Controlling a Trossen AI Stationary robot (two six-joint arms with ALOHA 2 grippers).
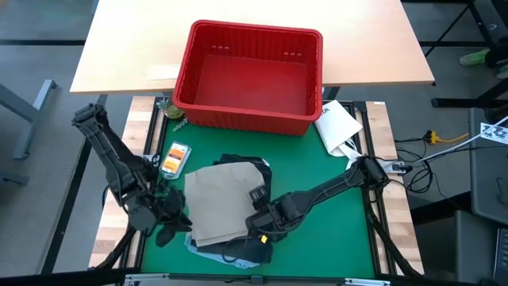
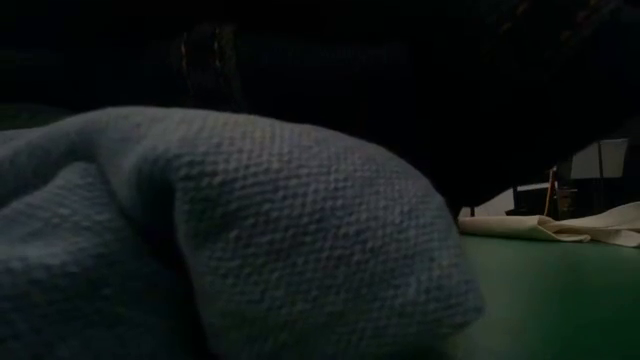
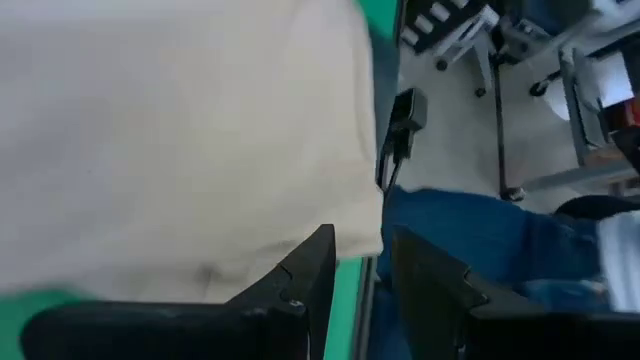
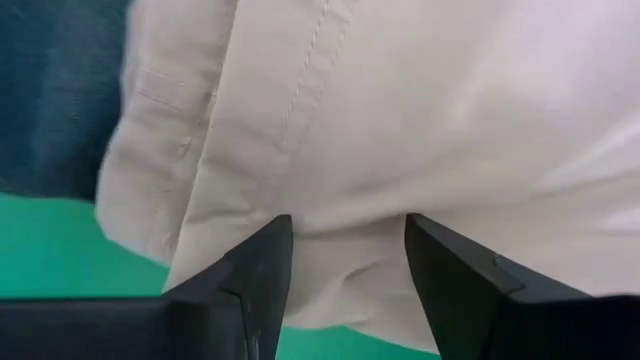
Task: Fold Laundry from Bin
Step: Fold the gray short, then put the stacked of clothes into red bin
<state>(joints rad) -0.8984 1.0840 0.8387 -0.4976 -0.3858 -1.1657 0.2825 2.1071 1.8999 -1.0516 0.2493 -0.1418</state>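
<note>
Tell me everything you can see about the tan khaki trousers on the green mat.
The tan khaki trousers are soft woven cloth with stitched seams, folded into a rough flat rectangle. They lie on the green mat in front of the empty red bin, on top of dark garments peeking out beneath. The left claw sits at one edge; the right claw has its open fingers over the other edge.

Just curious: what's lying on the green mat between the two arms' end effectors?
In the high view, tan khaki trousers spread between the left end effector and right end effector.
</note>
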